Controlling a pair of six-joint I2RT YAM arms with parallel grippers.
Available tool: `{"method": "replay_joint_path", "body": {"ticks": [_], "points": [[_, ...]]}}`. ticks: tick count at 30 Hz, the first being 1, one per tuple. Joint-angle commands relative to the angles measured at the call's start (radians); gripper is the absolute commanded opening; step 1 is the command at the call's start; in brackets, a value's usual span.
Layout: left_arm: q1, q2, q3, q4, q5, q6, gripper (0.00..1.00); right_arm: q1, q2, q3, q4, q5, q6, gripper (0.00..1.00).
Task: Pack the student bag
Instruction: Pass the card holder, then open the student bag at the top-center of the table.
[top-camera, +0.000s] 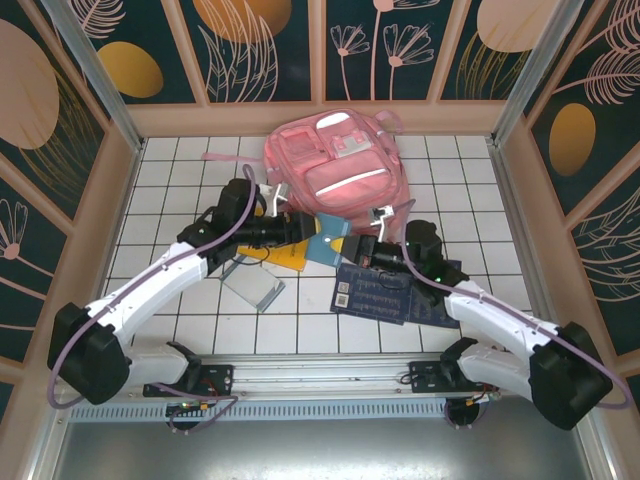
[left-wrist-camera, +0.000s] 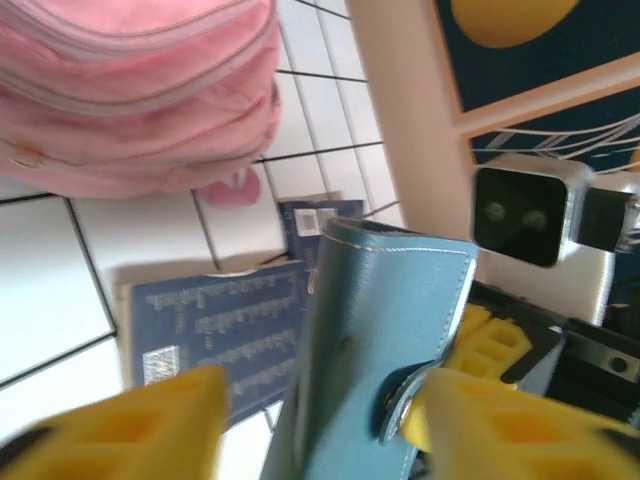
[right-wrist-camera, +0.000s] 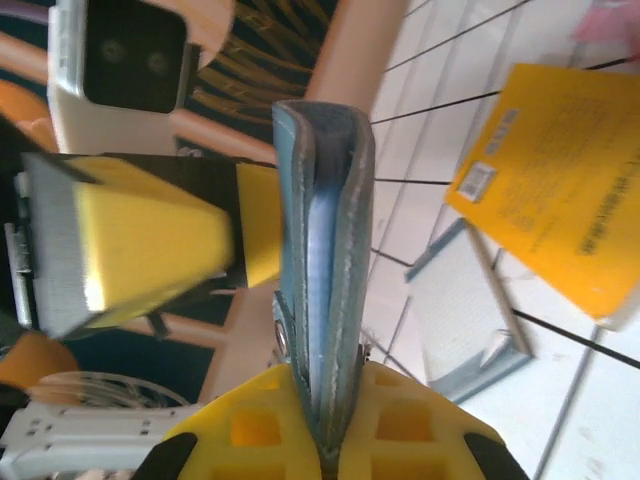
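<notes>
Blue case (right-wrist-camera: 322, 250) — right jaws clamped on its edge, left jaws open either side of it, bag (top-camera: 290, 155) just behind.

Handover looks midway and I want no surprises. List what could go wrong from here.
1. The right end effector pinches only one edge of the blue snap-strap notebook; it may pivot or slip.
2. The left end effector stands open around the notebook, one finger beside its snap strap; pulling back could snag it.
3. The pink backpack shows no open compartment, so insertion may just shove it.
</notes>
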Motion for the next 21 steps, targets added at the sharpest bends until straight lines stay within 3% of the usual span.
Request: {"method": "replay_joint_path", "body": {"ticks": [1,4,9,17,21], "points": [[0.012,0.079,0.15,-0.171,-0.155,0.13,0.75,-0.031,-0.12,0.121,-0.346,0.294,-0.171,0.0],[0.013,0.224,0.335,-0.311,-0.264,0.254,0.76,-0.052,-0.169,0.215,-0.586,0.522,-0.272,0.0],[0.013,0.493,0.614,-0.433,-0.314,0.419,0.77,-0.115,-0.232,0.276,-0.733,0.651,-0.353,0.0],[0.015,0.817,1.035,-0.506,-0.391,0.533,0.77,-0.25,-0.286,0.206,-0.704,0.528,-0.371,0.0],[0.028,0.966,1.195,-0.518,-0.303,0.55,0.75,-0.277,-0.289,0.179,-0.688,0.482,-0.378,0.0]]}}
